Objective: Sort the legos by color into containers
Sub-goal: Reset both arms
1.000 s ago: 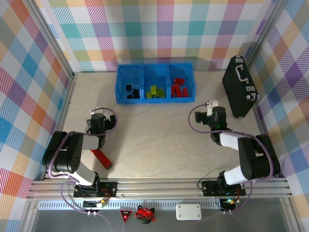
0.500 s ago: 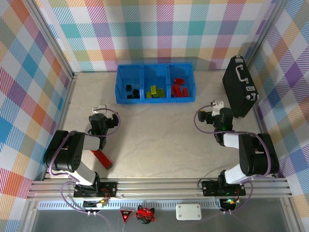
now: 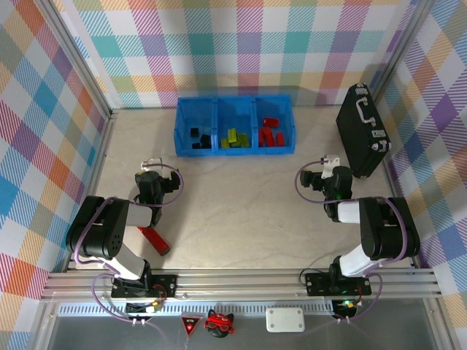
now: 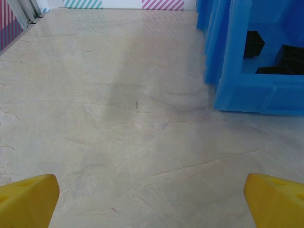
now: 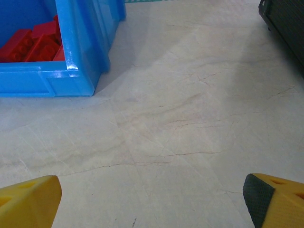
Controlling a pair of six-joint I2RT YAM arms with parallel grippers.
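Note:
The containers are three joined blue bins at the back of the table. Black legos lie in the left bin, lime green legos in the middle one and red legos in the right one. My left gripper rests low over bare table, near and left of the bins, open and empty. Its yellow fingers stand wide apart, and the bin corner with black legos lies ahead to the right. My right gripper is open and empty too, with the red legos ahead on the left.
A black briefcase with a handle lies at the back right, its edge close to my right gripper's path. A long red bar with a black end lies beside the left arm. Plaid walls enclose the table.
My right gripper has shifted a little to the right, toward the briefcase. The left gripper has barely moved. Both stay open.

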